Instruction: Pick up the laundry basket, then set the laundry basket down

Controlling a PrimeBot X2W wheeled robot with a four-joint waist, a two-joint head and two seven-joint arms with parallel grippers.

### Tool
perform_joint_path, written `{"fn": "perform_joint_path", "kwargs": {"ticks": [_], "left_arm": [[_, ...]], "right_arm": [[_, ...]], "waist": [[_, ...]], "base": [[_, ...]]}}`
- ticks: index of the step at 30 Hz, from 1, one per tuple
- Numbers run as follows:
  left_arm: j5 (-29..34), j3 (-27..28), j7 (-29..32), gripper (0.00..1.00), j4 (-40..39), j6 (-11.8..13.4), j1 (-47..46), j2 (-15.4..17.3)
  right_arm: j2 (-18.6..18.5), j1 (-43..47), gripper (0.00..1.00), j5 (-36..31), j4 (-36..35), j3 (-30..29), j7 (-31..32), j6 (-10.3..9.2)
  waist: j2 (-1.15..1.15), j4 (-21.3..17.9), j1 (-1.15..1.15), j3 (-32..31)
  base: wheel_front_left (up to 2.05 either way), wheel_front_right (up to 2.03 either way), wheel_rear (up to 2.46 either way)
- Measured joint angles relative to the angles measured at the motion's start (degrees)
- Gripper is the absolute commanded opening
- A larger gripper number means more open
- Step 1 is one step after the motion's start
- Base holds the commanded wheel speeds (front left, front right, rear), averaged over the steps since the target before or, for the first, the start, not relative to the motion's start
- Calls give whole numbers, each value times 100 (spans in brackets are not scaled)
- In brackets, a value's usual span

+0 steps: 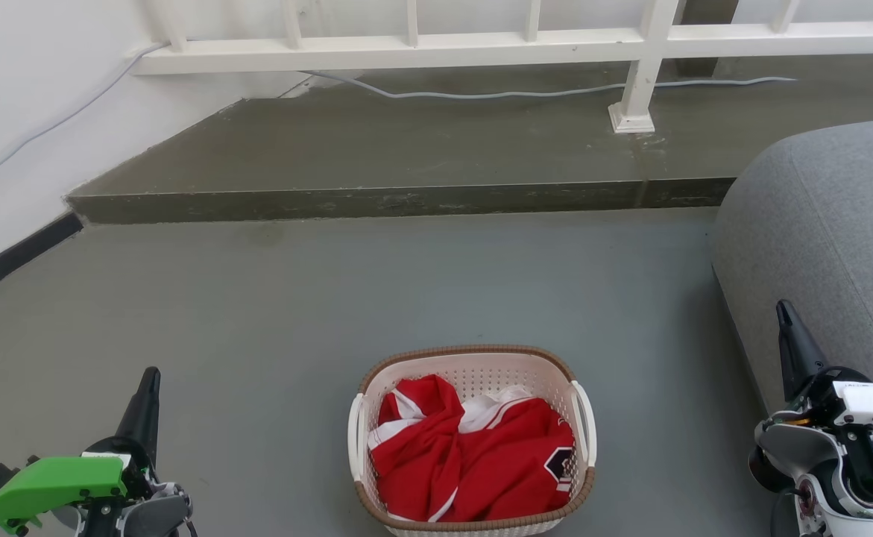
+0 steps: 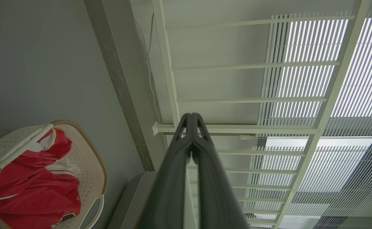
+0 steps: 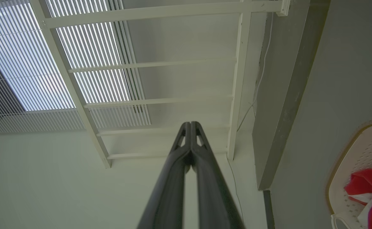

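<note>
**Supervisor:** Basket position?

**Operator:** I find the basket point(image 1: 473, 349) on the floor point(image 1: 257, 298), midway between both arms. Its handles point(image 1: 584, 418) face one to each arm, and neither arm is clearly nearer. Long axis: left to right.

**Supervisor:** End effectors?

**Operator:** Left end effector point(image 1: 150, 374) and right end effector point(image 1: 783, 309) are both clenched, empty and well apart from it. I judge each must swing inward.

Smooth grey floor point(image 1: 332, 298) up to a raised, darker concrete step point(image 1: 406, 149), with a white railing point(image 1: 406, 48) along it and a pale cable point(image 1: 481, 95) trailing across. On the left, a white wall point(image 1: 4, 74) edged by a black skirting strip point(image 1: 15, 257); on the right, a rounded grey upholstered seat point(image 1: 824, 239). Behind the railing, daylight through slatted blinds point(image 2: 300, 86).
</note>
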Motion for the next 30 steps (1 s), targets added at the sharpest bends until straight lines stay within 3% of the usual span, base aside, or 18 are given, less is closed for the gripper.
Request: {"fn": "perform_joint_path", "kwargs": {"ticks": [30], "left_arm": [[5, 5, 7, 0, 0, 0, 0, -5]], "right_arm": [[2, 0, 0, -30, 0, -5, 15, 0]], "waist": [[0, 0, 0, 0]], "base": [[0, 0, 0]]}}
